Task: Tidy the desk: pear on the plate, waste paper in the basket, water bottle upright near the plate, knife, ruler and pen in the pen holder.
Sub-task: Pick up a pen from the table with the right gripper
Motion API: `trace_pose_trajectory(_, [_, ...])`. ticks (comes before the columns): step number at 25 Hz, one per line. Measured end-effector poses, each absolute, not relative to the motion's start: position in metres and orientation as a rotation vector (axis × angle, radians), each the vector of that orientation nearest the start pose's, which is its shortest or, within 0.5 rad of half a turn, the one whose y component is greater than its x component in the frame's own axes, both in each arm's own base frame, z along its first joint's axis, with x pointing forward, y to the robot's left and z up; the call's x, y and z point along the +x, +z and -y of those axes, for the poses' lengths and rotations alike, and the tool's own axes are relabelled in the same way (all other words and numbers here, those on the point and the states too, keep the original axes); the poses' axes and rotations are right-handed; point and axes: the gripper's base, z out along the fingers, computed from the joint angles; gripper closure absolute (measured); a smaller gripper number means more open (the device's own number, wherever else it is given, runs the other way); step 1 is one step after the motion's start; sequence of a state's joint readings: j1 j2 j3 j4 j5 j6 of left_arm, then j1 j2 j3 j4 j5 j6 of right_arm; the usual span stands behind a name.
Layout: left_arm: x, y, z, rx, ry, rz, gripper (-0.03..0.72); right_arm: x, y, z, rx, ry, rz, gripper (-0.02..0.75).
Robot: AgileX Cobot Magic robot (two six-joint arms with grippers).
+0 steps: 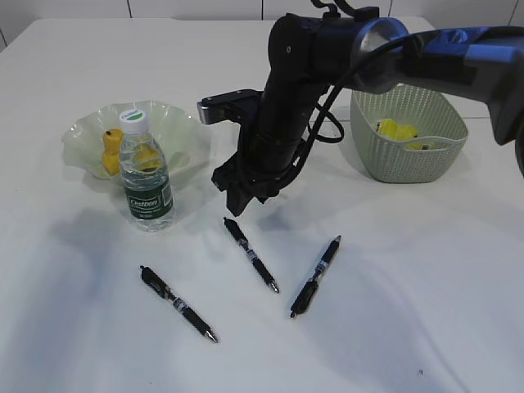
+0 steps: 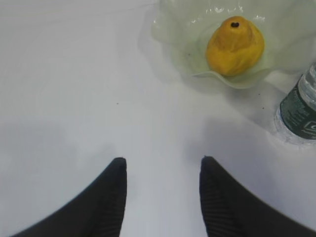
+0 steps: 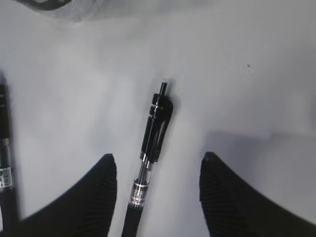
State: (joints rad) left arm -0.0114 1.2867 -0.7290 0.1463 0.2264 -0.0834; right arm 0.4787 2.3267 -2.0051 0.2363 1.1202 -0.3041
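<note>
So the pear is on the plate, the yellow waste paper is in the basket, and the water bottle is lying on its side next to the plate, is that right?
Not quite: the water bottle is standing upright, cap up, beside the plate, as the exterior view shows. The rest holds: the pear sits on the plate and the yellow waste paper is in the basket.

The water bottle has a dark green label reading what looks like "Cestbon".

left gripper: jaws apart | right gripper: jaws apart
</note>
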Motion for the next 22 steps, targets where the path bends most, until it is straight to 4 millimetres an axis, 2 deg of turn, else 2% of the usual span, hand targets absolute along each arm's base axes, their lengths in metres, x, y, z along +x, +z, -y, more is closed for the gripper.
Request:
trace_pose_trajectory(4, [0.261, 0.252, 0.0, 0.065, 0.064, -2.266, 0.348, 0.428, 0.177, -0.244, -1.001, 0.361, -2.743, 0.328])
trace_pose_trajectory(13, [0.261, 0.252, 0.0, 0.064, 0.065, -2.275, 0.347, 0.428, 0.148, -0.252, -1.018, 0.396, -2.784, 0.328])
trace_pose_trajectory(22, [0.26, 0.252, 0.0, 0.063, 0.066, -2.279, 0.348, 0.431, 0.145, -0.255, -1.002, 0.403, -2.75, 0.328])
